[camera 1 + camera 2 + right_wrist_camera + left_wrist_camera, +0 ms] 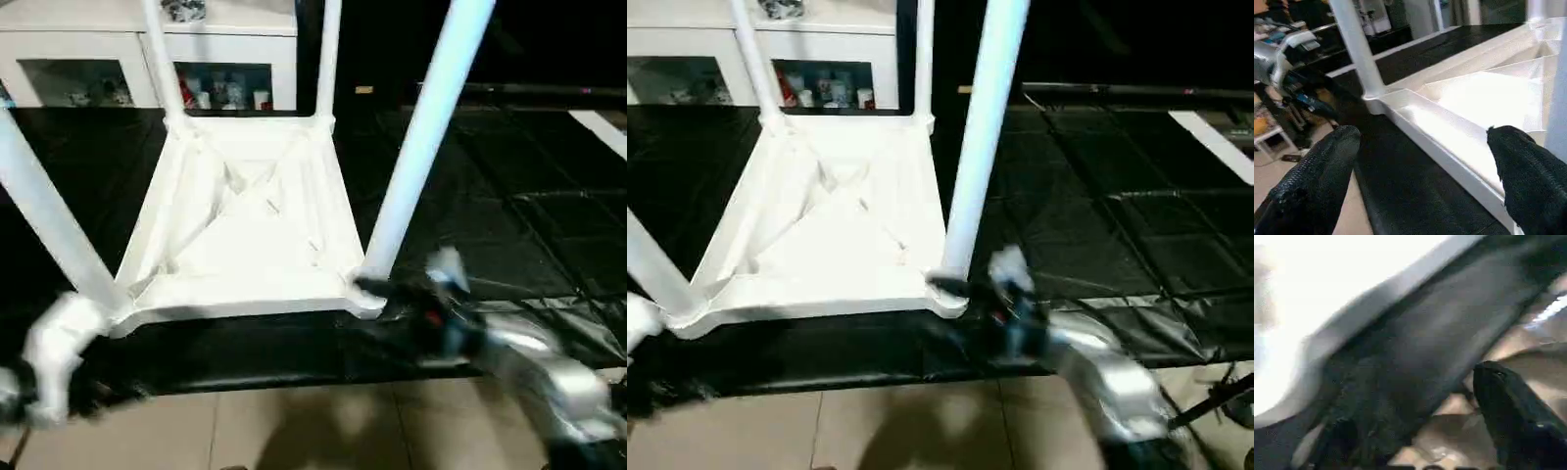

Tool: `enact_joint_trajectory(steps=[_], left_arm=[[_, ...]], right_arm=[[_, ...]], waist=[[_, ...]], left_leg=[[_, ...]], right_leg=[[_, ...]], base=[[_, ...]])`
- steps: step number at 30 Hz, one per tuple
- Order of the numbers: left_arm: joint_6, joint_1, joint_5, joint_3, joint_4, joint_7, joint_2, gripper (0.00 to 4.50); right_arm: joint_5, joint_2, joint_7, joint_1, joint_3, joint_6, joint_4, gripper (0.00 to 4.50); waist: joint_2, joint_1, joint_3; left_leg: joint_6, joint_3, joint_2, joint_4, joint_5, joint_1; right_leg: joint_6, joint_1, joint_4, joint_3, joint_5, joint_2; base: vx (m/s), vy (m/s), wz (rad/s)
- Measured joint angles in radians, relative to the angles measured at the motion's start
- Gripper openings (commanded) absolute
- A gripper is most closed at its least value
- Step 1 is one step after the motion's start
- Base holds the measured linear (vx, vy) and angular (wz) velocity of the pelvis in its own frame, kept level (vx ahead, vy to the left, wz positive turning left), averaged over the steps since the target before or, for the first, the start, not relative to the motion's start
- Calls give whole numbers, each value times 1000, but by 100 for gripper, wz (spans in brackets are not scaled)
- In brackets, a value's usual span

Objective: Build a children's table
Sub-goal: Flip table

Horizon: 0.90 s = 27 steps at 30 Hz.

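From our head, the children's table (245, 235) lies upside down on the black mat (549, 225), legs up. Our right gripper (377, 291) touches its near corner. In our right wrist view, jaws are wide apart. Left gripper (1415, 431): about half open.

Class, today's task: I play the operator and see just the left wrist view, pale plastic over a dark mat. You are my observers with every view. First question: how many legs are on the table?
Observer: Four legs rise from the corner sockets of the upturned children's table.
Operator: Where is the right gripper?
Observer: The right gripper is at the table's near right corner, jaws open.
Operator: What stands behind the table?
Observer: A white cabinet with glass doors.
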<state>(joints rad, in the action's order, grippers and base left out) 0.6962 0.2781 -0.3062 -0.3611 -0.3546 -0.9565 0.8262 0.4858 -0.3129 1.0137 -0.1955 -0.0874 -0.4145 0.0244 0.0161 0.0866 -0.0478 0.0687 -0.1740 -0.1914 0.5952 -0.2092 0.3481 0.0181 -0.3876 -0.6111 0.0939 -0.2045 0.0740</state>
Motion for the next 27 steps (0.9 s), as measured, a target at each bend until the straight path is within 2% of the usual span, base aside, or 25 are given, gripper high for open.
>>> enact_joint_trajectory(steps=[3,5,7,9,10,13,17,21,27], left_arm=[[-7,-28,9,-36,31,47,-2,385],[-7,-62,18,-46,52,87,-18,386],[-8,-108,29,-52,69,144,-50,423],[-25,-173,48,-48,98,218,-98,428],[-34,-191,52,-42,107,244,-108,442],[-60,-230,64,-29,129,288,-143,442],[-86,-236,63,-16,136,298,-168,442],[-124,-238,65,-15,136,370,-239,442],[-168,-214,66,-20,133,454,-335,442]], right_arm=[[-27,21,-39,-17,0,40,50,450],[-38,30,-58,-31,1,56,73,450],[-49,42,-84,-38,3,71,81,450],[-53,66,-110,-47,7,83,102,450],[-57,71,-118,-50,7,91,107,450],[-66,77,-135,-53,12,122,122,450],[-70,84,-155,-69,26,149,152,450],[-87,84,-158,-71,27,162,157,450],[-85,79,-119,-33,-1,162,130,450]], waist=[[4,0,2],[5,0,3],[6,0,3],[5,0,3],[5,0,3],[5,0,3],[5,-1,3],[6,0,3],[6,0,2]], left_leg=[[0,0,0,0,0,-1],[0,0,0,0,0,-1],[1,0,0,0,0,-1],[1,0,0,0,1,-1],[1,0,0,0,1,-1],[2,0,0,0,1,0],[2,0,0,0,1,0],[2,1,-1,0,1,0],[2,1,-1,0,1,1]], right_leg=[[0,0,0,0,0,0],[5,1,0,0,3,0],[7,1,-1,0,4,0],[7,1,-2,0,4,0],[7,1,-2,0,5,0],[8,1,-2,0,5,0],[8,1,-1,0,5,0],[8,1,-1,0,5,-1],[7,1,0,0,4,-1]], base=[[0,0,0],[0,0,0],[0,0,0],[0,0,0],[0,0,0],[0,0,0],[0,0,0],[0,0,0],[0,0,0]])
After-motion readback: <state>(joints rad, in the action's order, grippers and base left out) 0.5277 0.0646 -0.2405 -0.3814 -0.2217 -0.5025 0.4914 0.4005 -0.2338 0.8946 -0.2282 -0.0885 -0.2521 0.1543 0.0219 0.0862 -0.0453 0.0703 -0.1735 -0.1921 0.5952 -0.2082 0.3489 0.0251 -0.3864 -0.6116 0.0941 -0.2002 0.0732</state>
